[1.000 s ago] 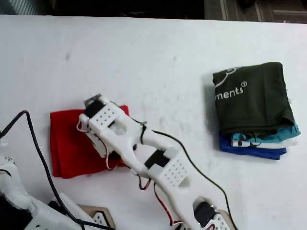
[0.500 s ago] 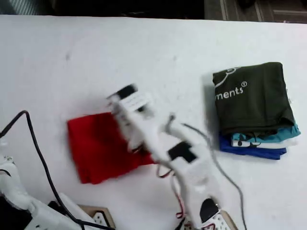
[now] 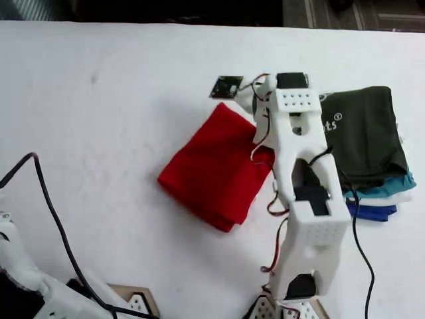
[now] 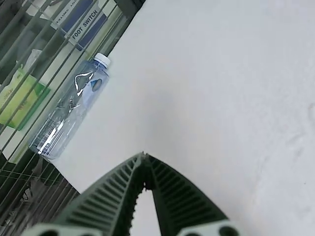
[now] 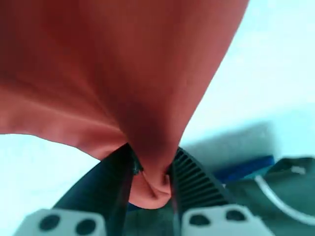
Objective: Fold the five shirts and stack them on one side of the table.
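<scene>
A folded red shirt (image 3: 216, 166) hangs tilted over the middle of the white table (image 3: 133, 80), its right edge raised. My right gripper (image 3: 265, 151) is shut on that edge, just left of the stack. In the right wrist view the red shirt (image 5: 113, 73) bunches between the closed fingers of my right gripper (image 5: 150, 172). The stack (image 3: 358, 136) sits at the right, a dark green shirt on top with teal, white and blue shirts under it. My left gripper (image 4: 145, 172) is shut on nothing above bare table, and its arm (image 3: 16, 266) is at the front left corner.
A black cable (image 3: 56, 219) loops over the front left of the table. A clear plastic bottle (image 4: 74, 105) lies on the table along its edge in the left wrist view. The far and left parts of the table are otherwise bare.
The right arm has swung from the front left to the right, carrying the red shirt across the table up to the stack. The left arm has not moved.
</scene>
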Motion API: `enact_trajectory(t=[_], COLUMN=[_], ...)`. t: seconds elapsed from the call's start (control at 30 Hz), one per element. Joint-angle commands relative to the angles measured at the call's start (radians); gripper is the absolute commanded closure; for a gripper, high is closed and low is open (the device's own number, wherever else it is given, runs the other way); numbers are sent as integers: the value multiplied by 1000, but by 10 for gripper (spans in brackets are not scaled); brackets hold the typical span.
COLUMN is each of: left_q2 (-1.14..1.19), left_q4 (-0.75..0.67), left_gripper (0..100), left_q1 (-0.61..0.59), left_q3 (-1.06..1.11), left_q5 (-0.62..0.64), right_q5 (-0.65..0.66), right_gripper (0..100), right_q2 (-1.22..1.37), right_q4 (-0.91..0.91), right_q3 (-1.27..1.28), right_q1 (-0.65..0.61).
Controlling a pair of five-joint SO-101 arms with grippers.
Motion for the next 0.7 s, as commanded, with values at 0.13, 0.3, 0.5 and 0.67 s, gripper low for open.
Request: enact_trajectory(t=[0.13, 0.3, 0.5, 0.67], left_q2=[-4, -5, -4, -4], left_q4=[-17, -15, -15, -14], left_gripper=[973, 976, 976, 976], left_q1=[-1, -2, -2, -4], left_q3=[-3, -3, -3, -3], left_q5=[-3, -3, -3, 0], right_q5=[-230, -400, -598, -775], right_gripper=[642, 718, 948, 986], right_q2=[-41, -163, -371, -412], right_q4=[174, 182, 176, 50], right_q3=[-241, -169, 173, 470], right_q1=[-5, -27, -77, -90])
